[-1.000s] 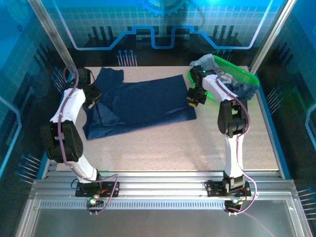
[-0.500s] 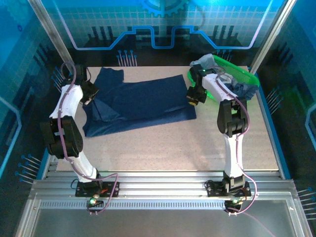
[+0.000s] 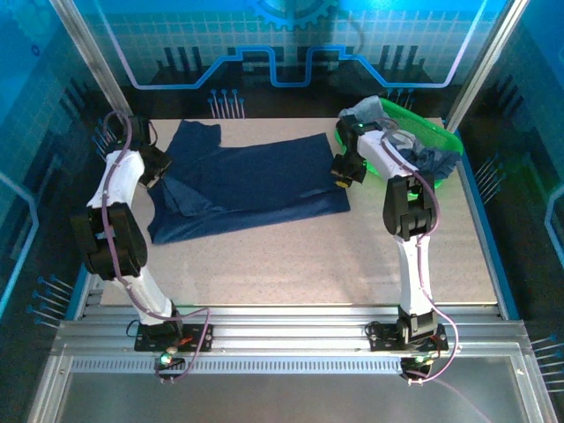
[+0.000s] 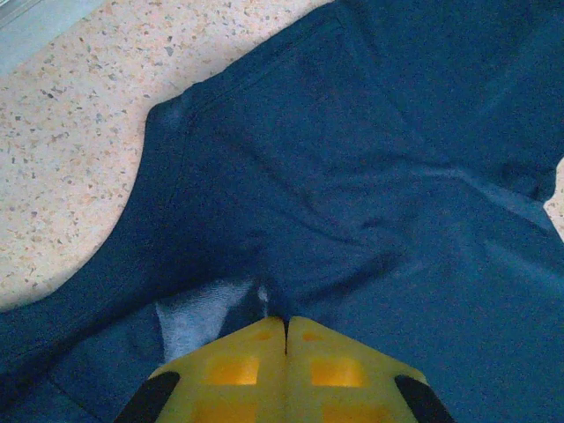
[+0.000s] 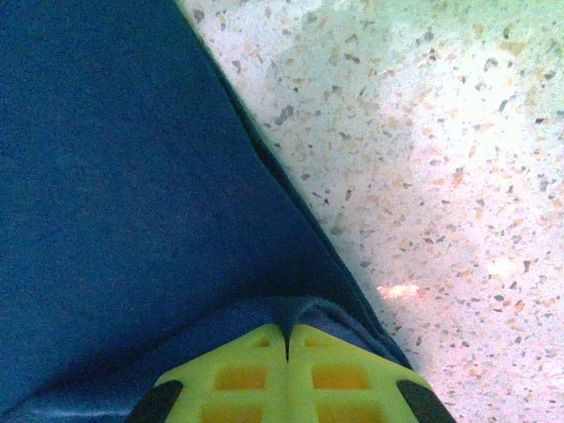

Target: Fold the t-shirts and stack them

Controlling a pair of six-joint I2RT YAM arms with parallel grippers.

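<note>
under left gripper (image 4: 285,324) and right gripper (image 5: 285,331), pinched t-shirt (image 3: 256,181) cloth is hidden.

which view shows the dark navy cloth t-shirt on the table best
Top external: the dark navy cloth t-shirt lies there almost whole. Left wrist view: a close patch pinched by the left gripper. Right wrist view: one edge pinched by the right gripper.
</note>
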